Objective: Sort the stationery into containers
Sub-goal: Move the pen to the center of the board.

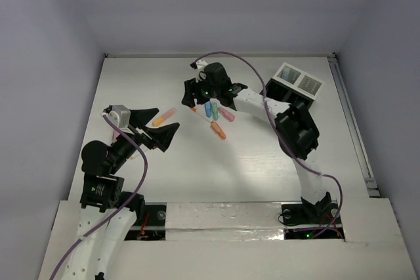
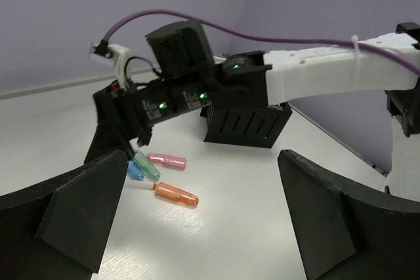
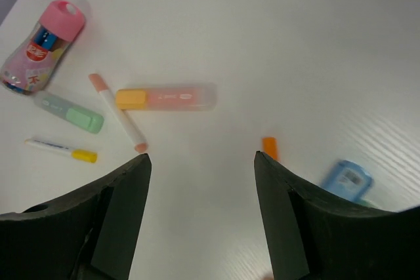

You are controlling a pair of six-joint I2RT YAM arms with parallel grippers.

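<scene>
Looking from above, we see the left tool (image 1: 159,126) spread wide and empty over the desk (image 1: 197,175), with an orange highlighter (image 1: 164,117) just beside its fingertips. The right tool (image 1: 191,95) hangs close to a blue cylinder (image 1: 208,108), a green cylinder (image 1: 214,111), a pink cylinder (image 1: 227,115) and an orange marker (image 1: 218,130), all lying on the desk. The black box (image 1: 283,91) and the white tray (image 1: 299,80) stand well behind it, along its own arm.

In the left wrist view, the left tool's jaws stand far apart. The orange marker lies ahead of them, with the other three cylinders beyond it, under the right tool.

In the right wrist view, the right tool's jaws are apart with nothing between them. Beyond its fingertips lie the orange highlighter, a thin pink-tipped pen (image 3: 118,113), a green highlighter, a yellow-tipped pen (image 3: 62,150) and a pink-capped tube (image 3: 42,47). A small orange stub (image 3: 270,147) and the blue cylinder lie just beside one finger.
</scene>
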